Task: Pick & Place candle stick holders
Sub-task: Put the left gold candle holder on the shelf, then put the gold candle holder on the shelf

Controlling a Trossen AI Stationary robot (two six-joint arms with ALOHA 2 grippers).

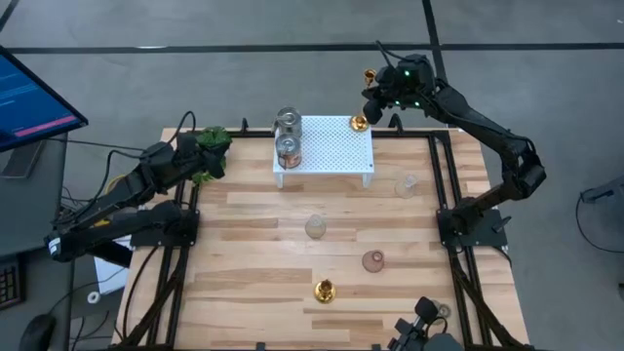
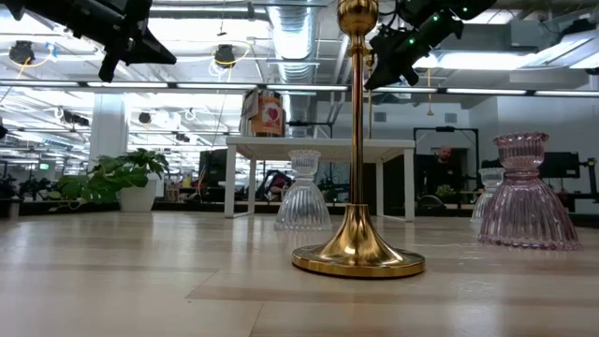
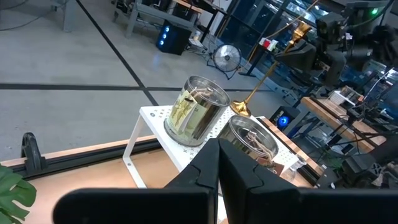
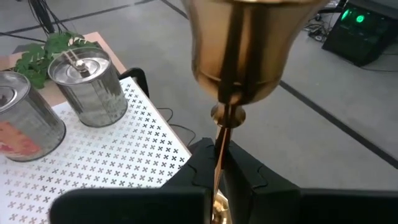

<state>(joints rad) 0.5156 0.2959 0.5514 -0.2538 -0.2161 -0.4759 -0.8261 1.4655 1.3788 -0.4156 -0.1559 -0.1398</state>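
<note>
We are watching the right gripper (image 1: 375, 97) gripping a tall candle stick holder (image 3: 268, 73) at the far right corner of the white perforated shelf (image 1: 327, 146), its fingers (image 4: 249, 177) clamped on the thin stem just under the cup. The holder's long axis is upright: its round base (image 1: 358, 123) is sitting on the shelf corner while the cup end (image 1: 370, 75) is straight above it. From the right wrist we are looking straight down the stem, cup (image 4: 255, 43) nearest the lens. A second tall holder (image 2: 358, 168) is standing upright near the front edge of the table, stem vertical, with bare wood all around it. On the shelf's left end two tin cans (image 1: 288, 136) are standing side by side, each with something inside, though we cannot tell what. A clear glass vase (image 1: 315, 227) is sitting mid-table, a pink one (image 1: 373, 260) nearer the front right, and another clear one (image 1: 406, 184) near the right rail, all well apart. The left gripper (image 1: 213, 154) is waiting at the table's far left corner by a small green plant (image 1: 213, 138), its fingers (image 3: 214, 174) pressed together on nothing.
</note>
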